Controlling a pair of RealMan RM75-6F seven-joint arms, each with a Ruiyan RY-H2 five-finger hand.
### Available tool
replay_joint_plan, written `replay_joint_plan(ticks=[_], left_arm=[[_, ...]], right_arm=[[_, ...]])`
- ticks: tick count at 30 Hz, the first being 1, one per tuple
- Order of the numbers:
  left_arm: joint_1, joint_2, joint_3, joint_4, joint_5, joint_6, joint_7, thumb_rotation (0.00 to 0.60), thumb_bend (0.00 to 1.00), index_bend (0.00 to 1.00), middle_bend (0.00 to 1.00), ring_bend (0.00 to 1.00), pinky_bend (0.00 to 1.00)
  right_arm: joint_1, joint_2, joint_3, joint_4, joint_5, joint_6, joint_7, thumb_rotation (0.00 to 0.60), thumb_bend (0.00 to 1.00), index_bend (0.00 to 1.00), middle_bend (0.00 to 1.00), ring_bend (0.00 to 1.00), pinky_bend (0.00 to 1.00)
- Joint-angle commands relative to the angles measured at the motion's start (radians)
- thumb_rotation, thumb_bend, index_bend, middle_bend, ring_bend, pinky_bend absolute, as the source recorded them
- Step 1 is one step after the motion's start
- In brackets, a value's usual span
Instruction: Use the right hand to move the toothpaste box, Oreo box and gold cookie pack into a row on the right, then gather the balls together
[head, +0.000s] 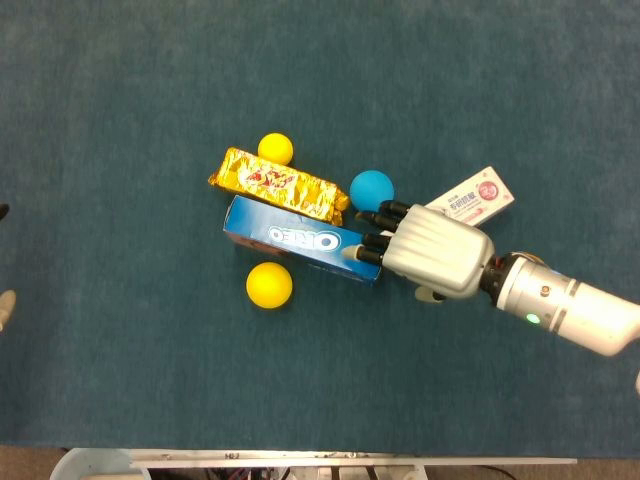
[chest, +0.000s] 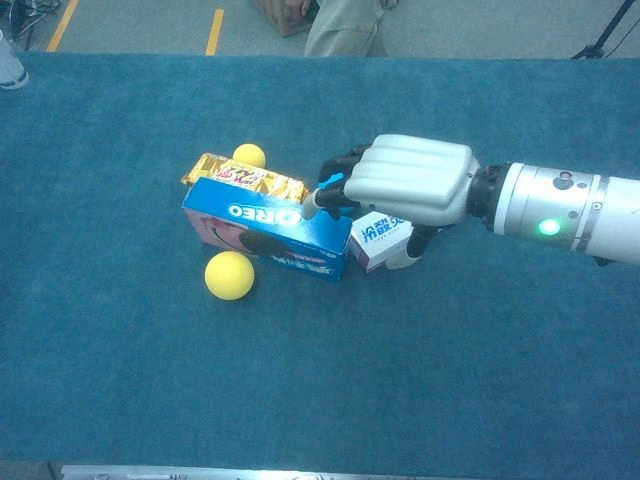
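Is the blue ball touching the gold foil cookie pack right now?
No: in the head view the round blue ball sits just right of the gold foil cookie pack, with carpet showing between them.

Hidden behind the right hand
The right hand (chest: 415, 185) is covering most of the blue ball in the chest view, and is overlapping the toothpaste box (head: 470, 200).

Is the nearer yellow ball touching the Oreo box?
Apart. The head view shows a strip of blue cloth between the yellow ball and the Oreo box; the chest view is less clear.
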Motion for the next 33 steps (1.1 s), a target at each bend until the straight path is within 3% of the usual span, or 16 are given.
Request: replay_joint_plan(ticks=[1, 7, 15, 33], left_arm=[[0.001, 0.0, 0.0, 0.0, 0.001, 0.002, 0.001, 0.6, 0.31, 0.07, 0.12, 0.03, 0.07], [0.005, 0.002, 0.002, -0.004, 0.004, 0.009, 0.002, 0.6, 0.31, 0.07, 0.12, 0.03, 0.07], [0.012, 0.004, 0.004, -0.001, 0.0, 0.013, -0.002, 0.6, 0.31, 0.07, 0.12, 0.03, 0.07], [0.002, -0.001, 0.003, -0.005, 0.006, -0.002, 0.007, 0.6, 0.31, 0.07, 0.13, 0.03, 0.07]], right_arm=[[0.006, 0.01, 0.005, -0.021, -0.038, 0.023, 0.044, 0.6, 0.0, 0.22, 0.39, 0.15, 0.24], [0.033, -0.033, 0.0, -0.019, -0.053, -0.015, 0.062, 0.6, 0.0, 0.22, 0.39, 0.15, 0.24], [0.056, -0.061, -0.016, 0.0, -0.026, -0.086, -0.007, 0.6, 0.0, 0.22, 0.39, 0.14, 0.24], [0.031, -0.04, -0.003, 0.056, 0.085, -0.079, -0.102, 0.6, 0.0, 0.22, 0.4, 0.14, 0.24]])
